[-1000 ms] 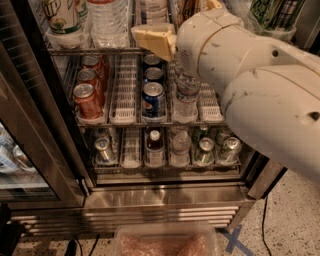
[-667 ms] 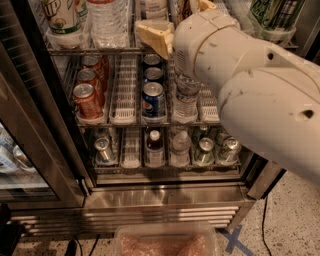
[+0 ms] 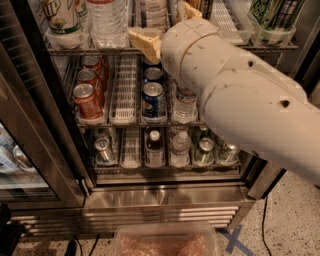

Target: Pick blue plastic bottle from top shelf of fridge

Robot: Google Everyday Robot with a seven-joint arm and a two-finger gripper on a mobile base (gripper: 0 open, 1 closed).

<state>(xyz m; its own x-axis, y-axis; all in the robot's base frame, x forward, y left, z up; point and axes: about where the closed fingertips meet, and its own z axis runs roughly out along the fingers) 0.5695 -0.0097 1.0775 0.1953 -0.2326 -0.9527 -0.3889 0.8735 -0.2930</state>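
Note:
The blue plastic bottle (image 3: pixel 152 11) stands on the top shelf (image 3: pixel 90 50) of the fridge (image 3: pixel 160 199); only its white striped lower part shows at the top edge. My gripper (image 3: pixel 167 26) is up at that shelf, right at the bottle. One tan finger (image 3: pixel 145 42) lies in front of the bottle's base, and the other (image 3: pixel 192 10) is to the bottle's right. The jaws stand apart, so the gripper is open. My big white arm (image 3: pixel 240 95) crosses the right half of the fridge and hides the shelves behind it.
A ribbed clear water bottle (image 3: pixel 107 20) and a green-labelled bottle (image 3: pixel 62 15) stand left of the target. Below are red cans (image 3: pixel 87 100), a Pepsi can (image 3: pixel 153 100) and small bottles. The closed glass door (image 3: pixel 30 130) is at the left. A plastic bin (image 3: pixel 165 242) sits on the floor.
My gripper and arm have shifted a little to the left along the top shelf, closer around the blue plastic bottle. The bottles and cans have not moved.

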